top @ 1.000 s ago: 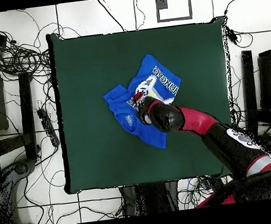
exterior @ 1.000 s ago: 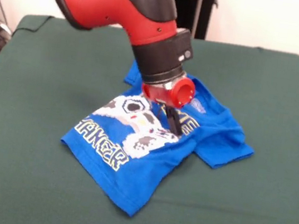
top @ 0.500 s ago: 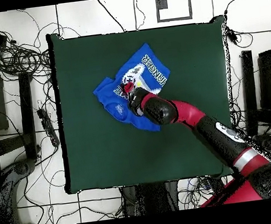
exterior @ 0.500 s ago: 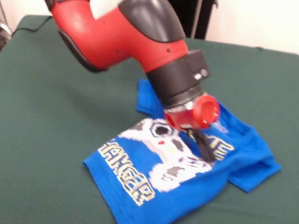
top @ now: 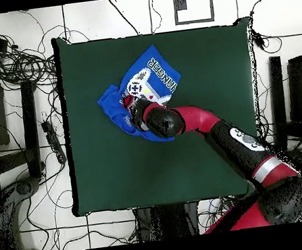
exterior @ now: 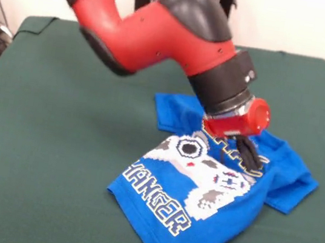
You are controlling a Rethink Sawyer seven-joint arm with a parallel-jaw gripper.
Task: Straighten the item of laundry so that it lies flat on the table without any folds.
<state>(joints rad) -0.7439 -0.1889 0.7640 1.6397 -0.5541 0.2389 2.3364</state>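
The item of laundry [exterior: 201, 191] is a bright blue T-shirt with a white controller print, lying crumpled on the green table [exterior: 55, 142]. Its hem points toward the near edge, and a sleeve [exterior: 291, 183] is bunched at the right. My gripper [exterior: 249, 156] reaches down from the red arm, its black fingers shut on the cloth just above the print, where the fabric is pulled up into a ridge. In the overhead view the item of laundry [top: 149, 79] lies in the table's [top: 200, 63] upper left part. There the gripper [top: 132, 105] sits at the shirt's lower left side, and the arm hides part of it.
The table's near edge is out of view below the shirt's hem in the front view. In the overhead view, cables [top: 17, 65] and black stands [top: 279, 94] lie on the floor around the table. Bare green cloth stretches to the left of the shirt in the front view.
The gripper has dragged the shirt across the table, toward the near right in the front view and up-left in the overhead view. The arm has leaned over further.
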